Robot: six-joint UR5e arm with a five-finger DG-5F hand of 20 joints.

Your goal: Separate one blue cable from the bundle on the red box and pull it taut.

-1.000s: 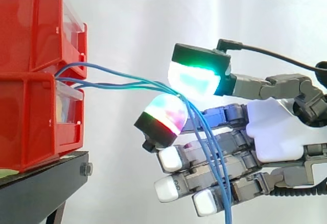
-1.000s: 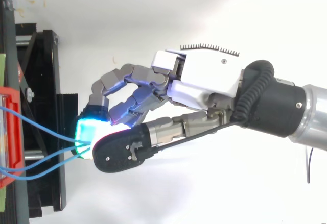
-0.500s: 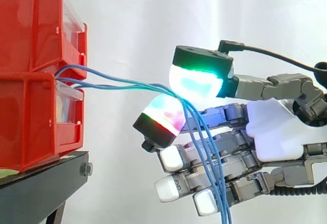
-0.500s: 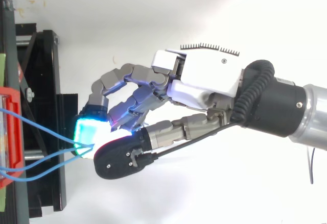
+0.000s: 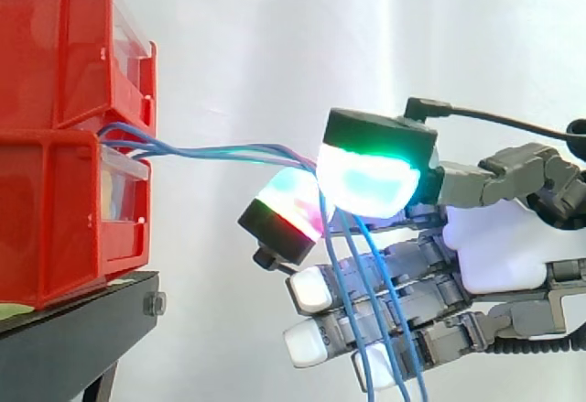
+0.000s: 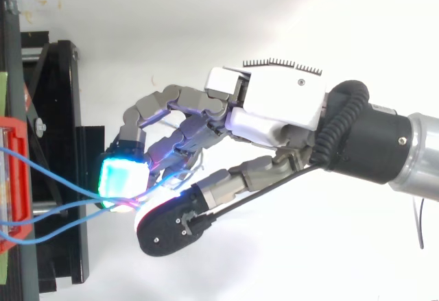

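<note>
Several thin blue cables (image 5: pixel 211 153) leave the front of the stacked red bins (image 5: pixel 64 191) and run almost level to my hand (image 5: pixel 499 255). They pass between the green-glowing thumb pad (image 5: pixel 371 178) and a red-pink fingertip (image 5: pixel 288 210), then hang down in front of the curled lower fingers. From above, the blue cables (image 6: pixel 62 208) fan out from the red bin's edge (image 6: pixel 14 177) and meet at the pads of my hand (image 6: pixel 274 102). The strands lie bunched together where thumb and finger close on them.
The bins stand on a black stand (image 5: pixel 73 329), whose frame (image 6: pixel 62 177) lies just left of my fingertips. A white curtain hangs behind, and the arm comes in from the right.
The thumb has swung down and toward the side camera, over the cables. The strands between bin and hand have drawn closer together and straighter.
</note>
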